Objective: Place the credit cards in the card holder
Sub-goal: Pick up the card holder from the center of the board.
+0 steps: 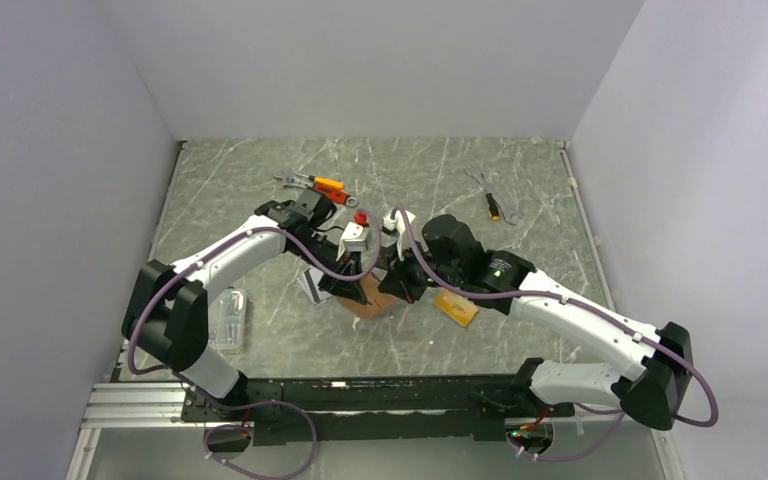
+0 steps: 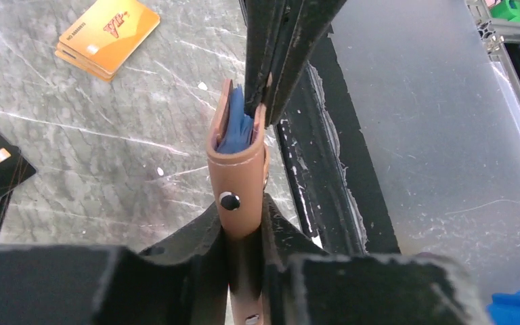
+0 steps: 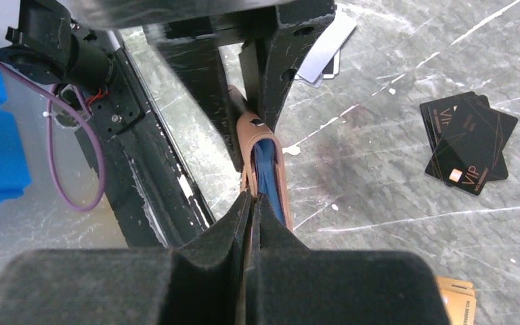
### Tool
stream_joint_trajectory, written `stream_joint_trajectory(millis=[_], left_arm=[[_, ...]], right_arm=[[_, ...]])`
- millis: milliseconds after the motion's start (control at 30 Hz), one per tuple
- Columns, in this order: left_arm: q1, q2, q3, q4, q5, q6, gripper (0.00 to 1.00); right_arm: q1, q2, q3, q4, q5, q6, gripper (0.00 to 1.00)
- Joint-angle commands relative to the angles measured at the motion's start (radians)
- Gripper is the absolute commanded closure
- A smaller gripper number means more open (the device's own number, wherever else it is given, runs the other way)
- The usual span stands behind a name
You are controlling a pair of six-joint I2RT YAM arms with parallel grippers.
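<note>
The reddish-tan card holder (image 1: 368,303) is held in the air between both grippers above the table's middle front. In the left wrist view my left gripper (image 2: 244,218) is shut on the holder (image 2: 238,179) near its snap, and the blue lining shows in the gap. My right gripper (image 3: 252,200) is shut on one leather wall of the holder (image 3: 263,135), pulling it ajar. Three orange-gold cards (image 2: 108,37) lie stacked on the table, right of the holder in the top view (image 1: 457,307). Black cards (image 3: 470,143) and a silver-grey card (image 3: 330,49) lie flat nearby.
Orange-handled tools (image 1: 320,185) and a small wrench (image 1: 492,203) lie at the back of the table. A clear plastic piece (image 1: 226,318) sits at the front left. The black front rail (image 2: 325,196) runs along the table's front edge.
</note>
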Motion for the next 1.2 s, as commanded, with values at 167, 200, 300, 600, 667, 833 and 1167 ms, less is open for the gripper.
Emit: stream_joint_trajectory(millis=[167,200,300,600,667,833,1167], left_arm=[[0.002,-0.124,-0.038,0.081,0.091,-0.085,1.0],[0.008,-0.127,-0.035,0.096,0.104,-0.135,1.0],[0.039,-0.15,-0.051,0.254,0.13,-0.351,1.0],[0.08,-0.181,-0.091,0.661,0.069,-0.962,1.0],[0.081,-0.191,-0.107,0.724,0.051,-1.05,1.0],[0.08,-0.216,-0.139,0.783,0.06,-1.138,1.0],[0.08,-0.25,-0.161,0.855,0.074,-1.228,0.87]], right_arm=[[0.004,-0.028,0.068,-0.006,0.162,-0.013,0.92],[0.003,-0.051,0.059,0.002,0.187,-0.005,0.77],[-0.002,-0.128,0.004,0.046,0.265,0.052,0.27],[-0.127,-0.268,-0.231,0.387,0.093,0.321,0.17],[-0.148,-0.24,-0.233,0.458,0.051,0.359,0.17],[-0.196,-0.161,-0.22,0.593,-0.03,0.433,0.2],[-0.227,-0.07,-0.212,0.712,-0.136,0.56,0.78]])
